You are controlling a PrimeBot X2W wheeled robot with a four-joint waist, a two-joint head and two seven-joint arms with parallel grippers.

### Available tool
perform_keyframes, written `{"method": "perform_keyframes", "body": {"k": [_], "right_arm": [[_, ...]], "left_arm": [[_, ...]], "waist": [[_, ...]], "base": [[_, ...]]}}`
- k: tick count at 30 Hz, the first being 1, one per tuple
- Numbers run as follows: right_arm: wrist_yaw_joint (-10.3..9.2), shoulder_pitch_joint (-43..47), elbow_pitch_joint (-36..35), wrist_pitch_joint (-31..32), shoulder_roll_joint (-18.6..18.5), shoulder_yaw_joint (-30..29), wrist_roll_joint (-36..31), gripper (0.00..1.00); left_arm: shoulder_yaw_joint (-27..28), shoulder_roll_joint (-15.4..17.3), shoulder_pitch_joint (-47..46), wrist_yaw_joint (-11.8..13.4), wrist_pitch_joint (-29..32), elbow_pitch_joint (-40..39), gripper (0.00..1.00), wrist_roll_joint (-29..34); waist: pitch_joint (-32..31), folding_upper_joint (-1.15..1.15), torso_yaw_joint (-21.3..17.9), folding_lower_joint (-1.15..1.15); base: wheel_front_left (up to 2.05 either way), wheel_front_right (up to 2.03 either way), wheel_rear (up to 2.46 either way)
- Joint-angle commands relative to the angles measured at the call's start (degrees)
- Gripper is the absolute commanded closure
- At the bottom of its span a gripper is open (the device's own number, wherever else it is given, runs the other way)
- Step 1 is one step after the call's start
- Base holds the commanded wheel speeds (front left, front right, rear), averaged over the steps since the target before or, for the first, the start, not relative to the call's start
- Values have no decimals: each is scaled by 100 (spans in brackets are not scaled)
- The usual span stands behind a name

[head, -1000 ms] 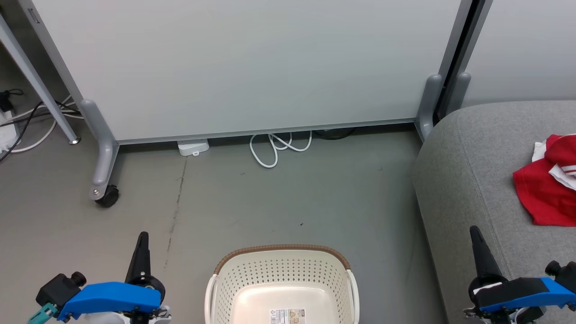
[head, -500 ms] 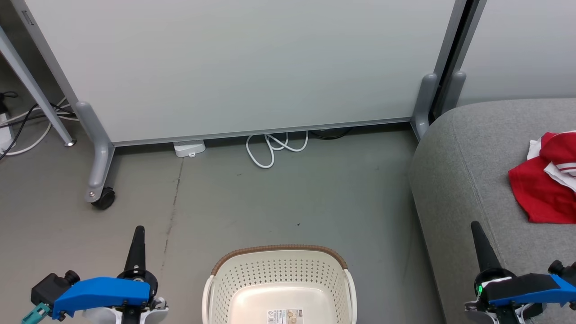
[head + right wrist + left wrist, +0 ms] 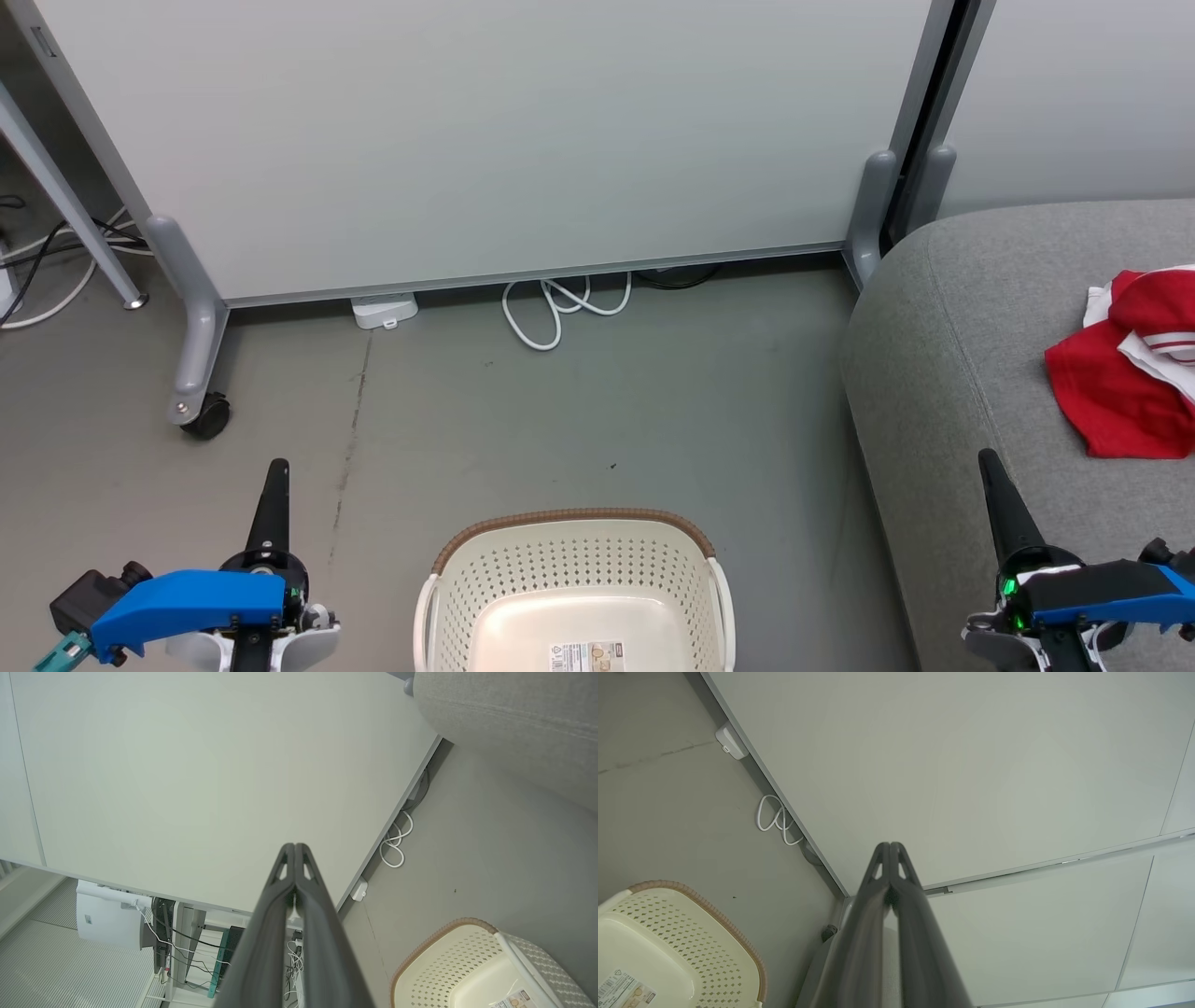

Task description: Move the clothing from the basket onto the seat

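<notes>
The cream perforated basket [image 3: 574,579] with its brown rim band stands on the floor at the bottom centre, and I see only a label on its bare bottom. Red clothing [image 3: 1125,373] with white trim lies bunched on the grey seat [image 3: 943,373] at the right. My left gripper [image 3: 275,467] is shut at the lower left, over the floor left of the basket. My right gripper [image 3: 985,457] is shut at the lower right, over the seat's front part. The wrist views show each pair of fingers pressed together, left gripper [image 3: 889,845] and right gripper [image 3: 294,845], with the basket [image 3: 691,942] [image 3: 467,961] below.
A pale partition panel [image 3: 523,140] on grey legs with a caster [image 3: 201,415] stands across the back. A white cable loop [image 3: 560,308] and a small white box [image 3: 383,310] lie at its foot. More cables [image 3: 47,271] trail at the far left.
The whole picture has slid left and turned slightly, so the camera has moved. Both grippers stay shut; the clothing and basket lie as before.
</notes>
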Motion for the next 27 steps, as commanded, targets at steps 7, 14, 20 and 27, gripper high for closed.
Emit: {"method": "perform_keyframes", "body": {"k": [7, 14, 20, 27], "right_arm": [[3, -140, -70, 94, -35, -22, 435, 100], [3, -158, -81, 167, -37, -32, 774, 100], [4, -170, -84, 223, -38, -40, 1047, 100], [4, -191, -92, 291, -40, -48, 1350, 100]], "left_arm": [[130, -35, -131, -14, 119, -112, 100, -343], [218, -65, -141, -15, 205, -155, 100, -603], [279, -88, -151, -16, 273, -193, 100, -821], [352, -113, -150, -18, 357, -233, 100, -1054]], "waist": [[-1, 0, -34, 0], [-2, 0, -66, 0], [-3, 0, -94, 0], [-4, 0, -126, 0]], "base": [[0, 0, 0], [0, 0, 0], [0, 0, 0], [0, 0, 0]]}}
